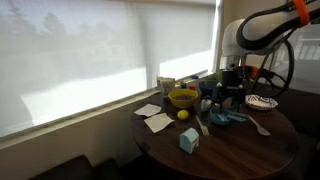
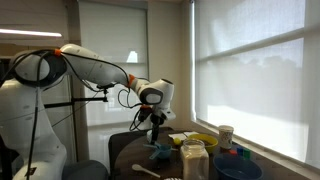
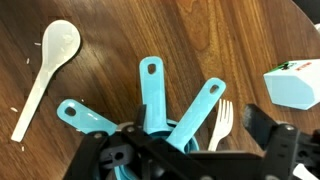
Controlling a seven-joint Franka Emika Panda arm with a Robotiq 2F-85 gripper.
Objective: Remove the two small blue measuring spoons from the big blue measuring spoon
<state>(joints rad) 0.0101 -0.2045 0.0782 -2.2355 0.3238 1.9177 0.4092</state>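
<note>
Three teal-blue measuring spoons lie nested on the wooden table (image 3: 110, 30). Their bowls are stacked under my gripper and mostly hidden. Their handles fan out: one to the left (image 3: 85, 117), a broad one in the middle (image 3: 152, 85) and one to the right (image 3: 203, 108). I cannot tell for sure which handle belongs to the big blue measuring spoon. My gripper (image 3: 195, 140) hangs just above the stacked bowls with its fingers spread apart and nothing in them. In both exterior views it is low over the spoons (image 1: 226, 116), with the gripper (image 2: 155, 128) near the table.
A pale cream spoon (image 3: 45, 70) lies to the left, a white fork (image 3: 222, 122) next to the right handle, and a light-blue carton (image 3: 295, 85) at the right edge. A yellow bowl (image 1: 182, 98), a yellow ball (image 1: 183, 115), napkins (image 1: 155, 118) and a jar (image 2: 193, 160) also stand on the table.
</note>
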